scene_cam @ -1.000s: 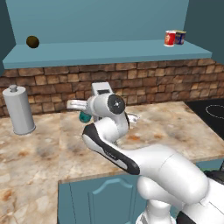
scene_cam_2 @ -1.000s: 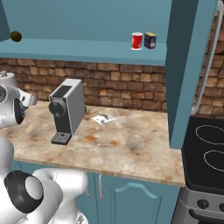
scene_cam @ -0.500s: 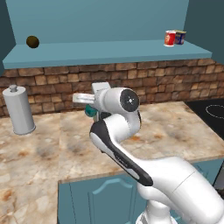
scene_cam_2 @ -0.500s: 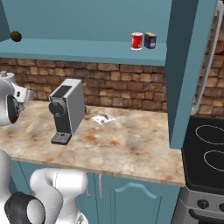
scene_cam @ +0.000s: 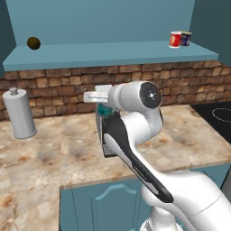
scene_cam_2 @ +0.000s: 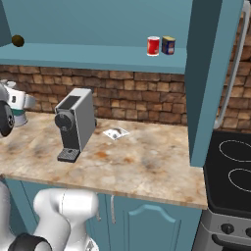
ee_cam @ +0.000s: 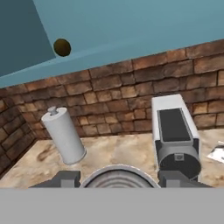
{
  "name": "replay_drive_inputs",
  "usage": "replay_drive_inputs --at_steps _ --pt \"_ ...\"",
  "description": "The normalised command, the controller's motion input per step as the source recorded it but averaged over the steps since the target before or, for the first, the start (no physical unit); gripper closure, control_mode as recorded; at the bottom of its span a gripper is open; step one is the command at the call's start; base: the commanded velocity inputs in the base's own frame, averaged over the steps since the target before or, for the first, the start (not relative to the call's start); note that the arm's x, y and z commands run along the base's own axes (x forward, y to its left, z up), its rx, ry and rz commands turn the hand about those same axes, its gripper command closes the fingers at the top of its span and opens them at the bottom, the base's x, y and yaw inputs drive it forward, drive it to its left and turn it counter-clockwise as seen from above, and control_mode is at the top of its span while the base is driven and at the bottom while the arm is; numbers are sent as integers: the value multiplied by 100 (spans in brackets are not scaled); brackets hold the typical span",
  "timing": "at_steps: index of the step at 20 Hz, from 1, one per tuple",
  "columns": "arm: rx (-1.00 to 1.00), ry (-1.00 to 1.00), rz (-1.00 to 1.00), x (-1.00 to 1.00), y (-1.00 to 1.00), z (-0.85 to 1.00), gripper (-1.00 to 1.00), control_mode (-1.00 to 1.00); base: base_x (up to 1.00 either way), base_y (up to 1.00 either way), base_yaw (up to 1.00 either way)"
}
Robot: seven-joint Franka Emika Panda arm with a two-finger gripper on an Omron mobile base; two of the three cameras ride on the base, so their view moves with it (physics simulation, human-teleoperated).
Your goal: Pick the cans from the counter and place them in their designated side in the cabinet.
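Observation:
My gripper (scene_cam: 101, 108) is shut on the teal can (scene_cam: 105, 111) and holds it in the air above the marbled counter (scene_cam: 189, 131), in front of the brick wall. In the hand view the can's silver top (ee_cam: 117, 176) sits between the two fingertips (ee_cam: 65, 179). From the right base view the gripper (scene_cam_2: 19, 113) and a bit of the teal can (scene_cam_2: 19, 119) show at the far left. The red can (scene_cam: 175, 39) (scene_cam_2: 153, 46) stands at the right end of the cabinet's shelf board (scene_cam: 113, 56) (scene_cam_2: 88, 51).
A dark blue can (scene_cam: 185, 38) (scene_cam_2: 168, 45) stands beside the red one. A brown ball (scene_cam: 33, 43) (ee_cam: 61, 47) lies at the shelf's left end. On the counter are a grey coffee machine (scene_cam_2: 76, 122) (ee_cam: 175, 135), a white cylinder (scene_cam: 18, 113) (ee_cam: 64, 135) and a paper (scene_cam_2: 116, 133). A stove (scene_cam_2: 235, 162) lies right.
The hand with the teal can has shifted a little to the right in the left base view, and the arm's big joint has swung right and up. The grip is unchanged.

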Motion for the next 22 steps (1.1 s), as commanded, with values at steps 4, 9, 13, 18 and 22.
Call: replay_drive_inputs --at_steps 4,9,13,18,22 --pt "-8 0 2 -47 -34 6 100 -100 0 0 0" --pt "0 -1 1 -45 -44 2 100 -100 0 0 0" --pt "-1 -7 0 -33 -39 16 100 -100 0 0 0" --pt "-6 -7 0 -26 -35 36 100 -100 0 0 0" --pt "-7 -6 0 -22 -36 34 100 -100 0 0 0"
